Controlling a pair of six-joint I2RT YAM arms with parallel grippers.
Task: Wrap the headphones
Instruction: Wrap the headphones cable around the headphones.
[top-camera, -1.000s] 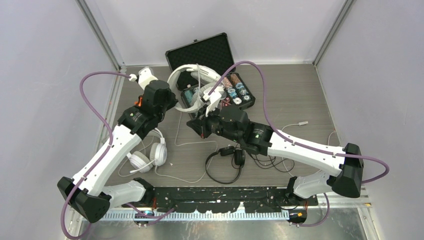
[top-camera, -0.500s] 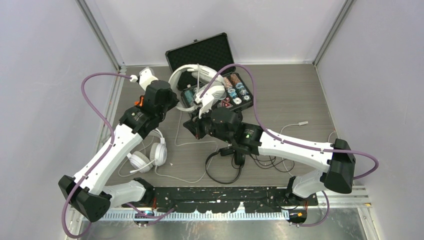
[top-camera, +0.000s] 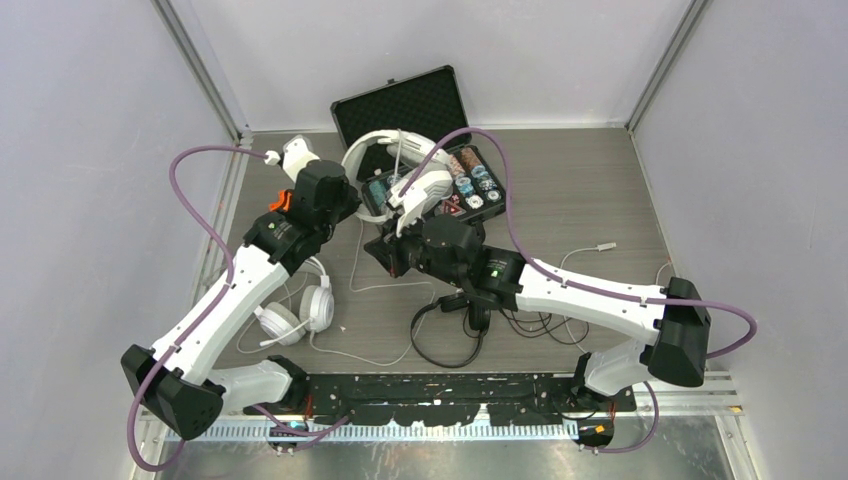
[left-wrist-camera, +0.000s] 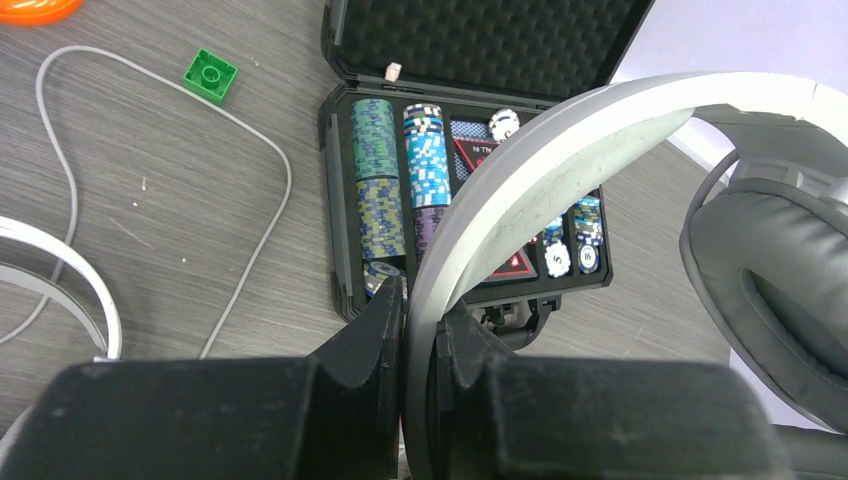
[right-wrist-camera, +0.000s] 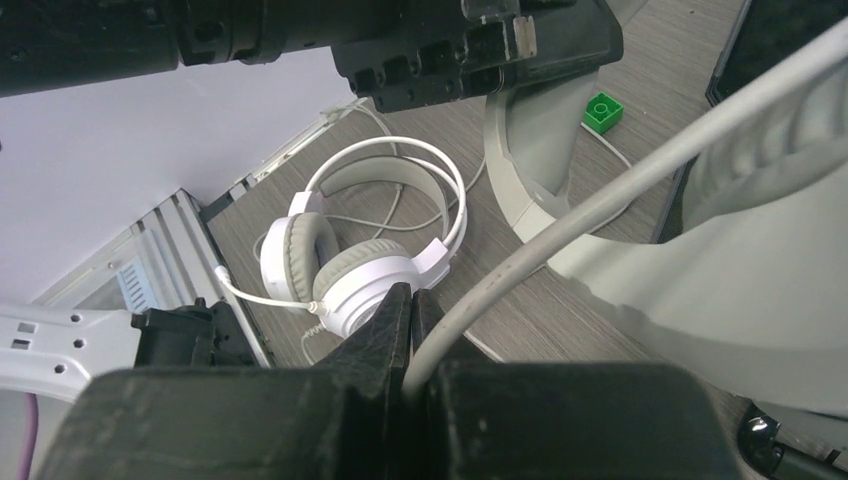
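My left gripper (left-wrist-camera: 420, 310) is shut on the headband of the bulky white-grey over-ear headphones (left-wrist-camera: 520, 180), held up over the case; they show in the top view (top-camera: 385, 150). My right gripper (right-wrist-camera: 412, 300) is shut on their grey cord (right-wrist-camera: 600, 195), just right of the left gripper in the top view (top-camera: 385, 250). The white round-cup pair with mic (top-camera: 300, 310) lies on the table at the left and shows in the right wrist view (right-wrist-camera: 360, 250). The slim black on-ear pair (top-camera: 455, 325) lies near the front, under my right arm.
An open black case (top-camera: 405, 100) of poker chips (left-wrist-camera: 385, 180) stands at the back. A green brick (left-wrist-camera: 210, 75) and a loose white cord (left-wrist-camera: 260, 170) lie left of it. Black cables (top-camera: 540, 325) and a white cable with a plug (top-camera: 600, 247) lie at the right.
My right gripper has moved slightly left with the cord, closer to the left gripper. The left arm has shifted slightly. The headphones stay held up.
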